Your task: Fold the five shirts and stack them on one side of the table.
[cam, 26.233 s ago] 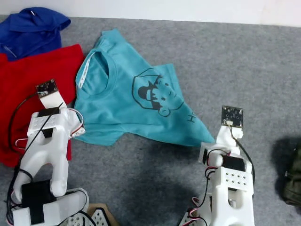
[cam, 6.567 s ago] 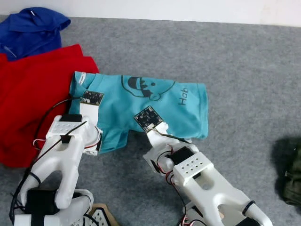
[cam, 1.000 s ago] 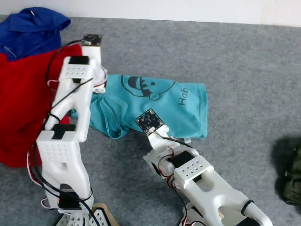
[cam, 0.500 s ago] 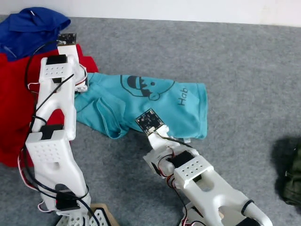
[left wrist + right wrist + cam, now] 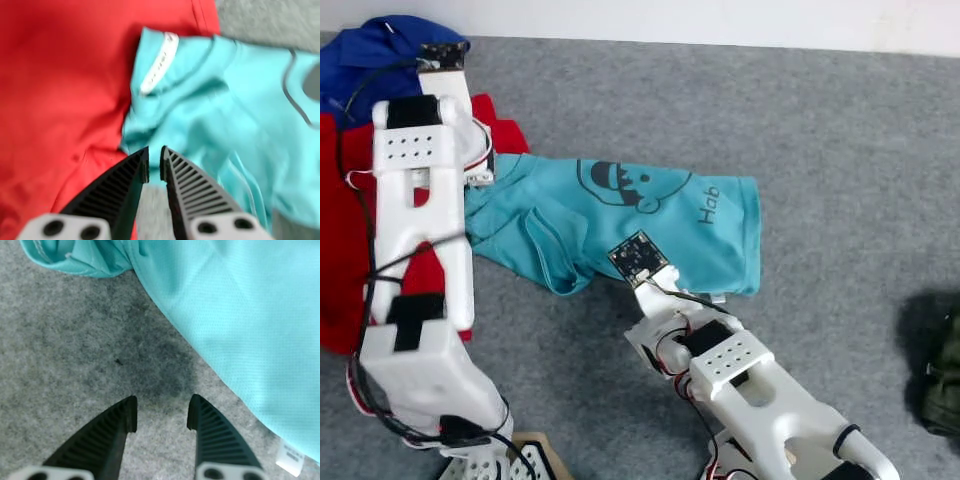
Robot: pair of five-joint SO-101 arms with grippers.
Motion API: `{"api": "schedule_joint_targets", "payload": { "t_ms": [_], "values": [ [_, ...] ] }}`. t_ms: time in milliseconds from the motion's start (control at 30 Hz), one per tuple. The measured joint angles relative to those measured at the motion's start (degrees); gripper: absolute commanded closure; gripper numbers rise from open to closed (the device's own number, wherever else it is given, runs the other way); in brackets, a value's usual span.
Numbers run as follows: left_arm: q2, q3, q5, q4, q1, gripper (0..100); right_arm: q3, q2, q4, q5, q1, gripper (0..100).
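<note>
The job looks to be in its early part: no shirt is finished and no stack has been started on either side of the counter [image 5: 840, 130]. The teal shirt [image 5: 650, 225] lies in the middle of the counter, print up, doubled into a rough band. Its right end is fairly flat, while its collar end is bunched and creased where it overlaps the red shirt [image 5: 340, 250]. The red shirt is spread unfolded at the left, with a blue shirt [image 5: 370, 45] crumpled beyond it in the far left corner, and a dark garment [image 5: 945, 370] sits at the right edge. I judge that the teal one needs smoothing and at least one more fold, and the others have everything left to do. The left hand [image 5: 154, 162] is narrowed to a sliver at the teal shirt's rumpled edge beside the collar; whether cloth is pinched there I cannot tell. The right hand [image 5: 161, 412] is partly open and empty over bare counter, just beside the shirt's near hem. As for containers, the garments all lie directly on the counter.
</note>
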Motion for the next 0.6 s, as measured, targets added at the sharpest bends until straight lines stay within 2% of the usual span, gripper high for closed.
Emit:
{"api": "schedule_joint_targets", "payload": {
  "t_ms": [133,400,600],
  "values": [
    [-3.08,5.89,-4.48,3.08,4.4,70,0.0,0.0,0.0,0.0,0.0,82.2],
    [-4.13,18.73,-4.92,-7.3,7.65,70,0.0,0.0,0.0,0.0,0.0,82.2],
    [-2.11,19.52,-4.92,-9.14,7.56,71,0.0,0.0,0.0,0.0,0.0,82.2]
  ]
}}
